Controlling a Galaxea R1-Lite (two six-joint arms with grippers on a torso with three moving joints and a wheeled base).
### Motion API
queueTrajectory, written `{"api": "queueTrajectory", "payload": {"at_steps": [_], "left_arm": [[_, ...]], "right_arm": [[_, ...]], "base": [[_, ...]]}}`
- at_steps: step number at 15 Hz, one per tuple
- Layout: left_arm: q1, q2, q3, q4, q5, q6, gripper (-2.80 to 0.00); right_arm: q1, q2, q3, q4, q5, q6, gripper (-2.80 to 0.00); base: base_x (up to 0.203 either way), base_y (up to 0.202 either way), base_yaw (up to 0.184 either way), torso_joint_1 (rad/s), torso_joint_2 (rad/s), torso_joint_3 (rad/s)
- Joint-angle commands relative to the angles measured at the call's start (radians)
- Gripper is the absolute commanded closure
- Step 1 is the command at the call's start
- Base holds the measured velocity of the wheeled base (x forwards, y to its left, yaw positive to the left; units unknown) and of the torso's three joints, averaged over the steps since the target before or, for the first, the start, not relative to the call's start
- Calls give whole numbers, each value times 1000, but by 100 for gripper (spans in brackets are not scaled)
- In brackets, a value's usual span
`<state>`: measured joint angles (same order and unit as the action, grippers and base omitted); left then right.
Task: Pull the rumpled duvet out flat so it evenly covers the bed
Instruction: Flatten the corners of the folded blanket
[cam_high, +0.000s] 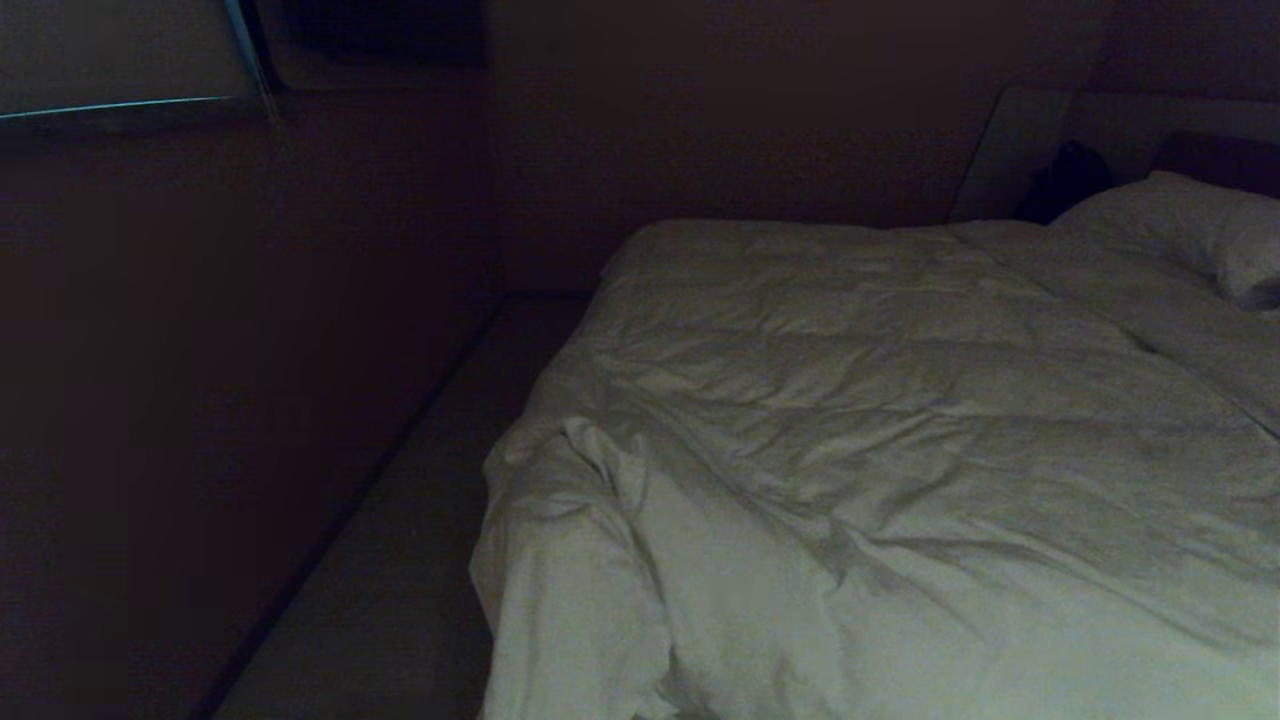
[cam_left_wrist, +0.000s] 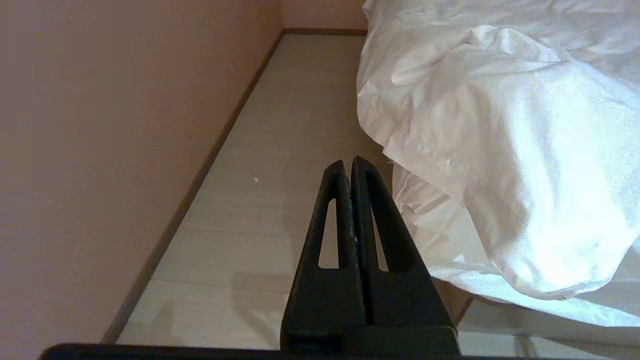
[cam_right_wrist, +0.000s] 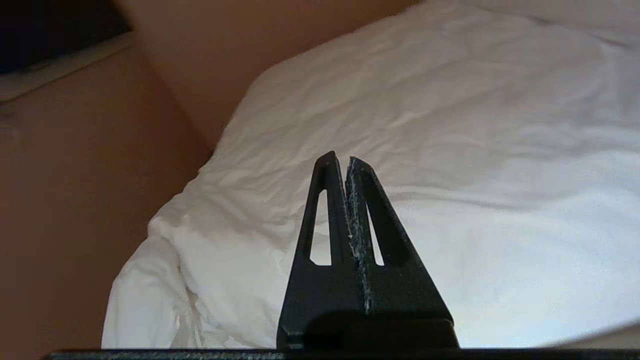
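The white creased duvet (cam_high: 880, 440) lies spread over the bed, reaching up to a pillow (cam_high: 1180, 230) at the far right. Its near-left corner (cam_high: 570, 560) is bunched and hangs over the bed's edge. Neither arm shows in the head view. In the left wrist view my left gripper (cam_left_wrist: 348, 162) is shut and empty, low over the floor beside the hanging duvet corner (cam_left_wrist: 500, 165). In the right wrist view my right gripper (cam_right_wrist: 339, 160) is shut with nothing in it, held above the duvet (cam_right_wrist: 450, 150) near that same corner.
A narrow strip of pale floor (cam_high: 400, 560) runs between the bed and a wall (cam_high: 200, 400) on the left. Another wall (cam_high: 760, 140) stands behind the bed's far side. A dark object (cam_high: 1070, 180) sits by the headboard (cam_high: 1220, 155).
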<state>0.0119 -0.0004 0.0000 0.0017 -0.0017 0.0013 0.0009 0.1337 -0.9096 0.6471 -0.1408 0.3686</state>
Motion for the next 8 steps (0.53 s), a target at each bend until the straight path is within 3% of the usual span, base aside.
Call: {"api": "queueTrajectory", "payload": {"at_steps": [1, 5, 6, 8], "left_arm": [[0, 0, 0, 0, 0, 0, 0], [0, 0, 0, 0, 0, 0, 0], [0, 0, 0, 0, 0, 0, 0], [0, 0, 0, 0, 0, 0, 0]], "right_arm": [[1, -99, 57, -16, 65, -81, 0], [0, -132, 109, -191, 57, -256, 0], [0, -132, 144, -269, 58, -366, 0], [-1, -132, 238, -458, 58, -500, 0]], "base": [[0, 0, 0, 0, 0, 0], [0, 0, 0, 0, 0, 0], [0, 0, 0, 0, 0, 0], [0, 0, 0, 0, 0, 0]]}}
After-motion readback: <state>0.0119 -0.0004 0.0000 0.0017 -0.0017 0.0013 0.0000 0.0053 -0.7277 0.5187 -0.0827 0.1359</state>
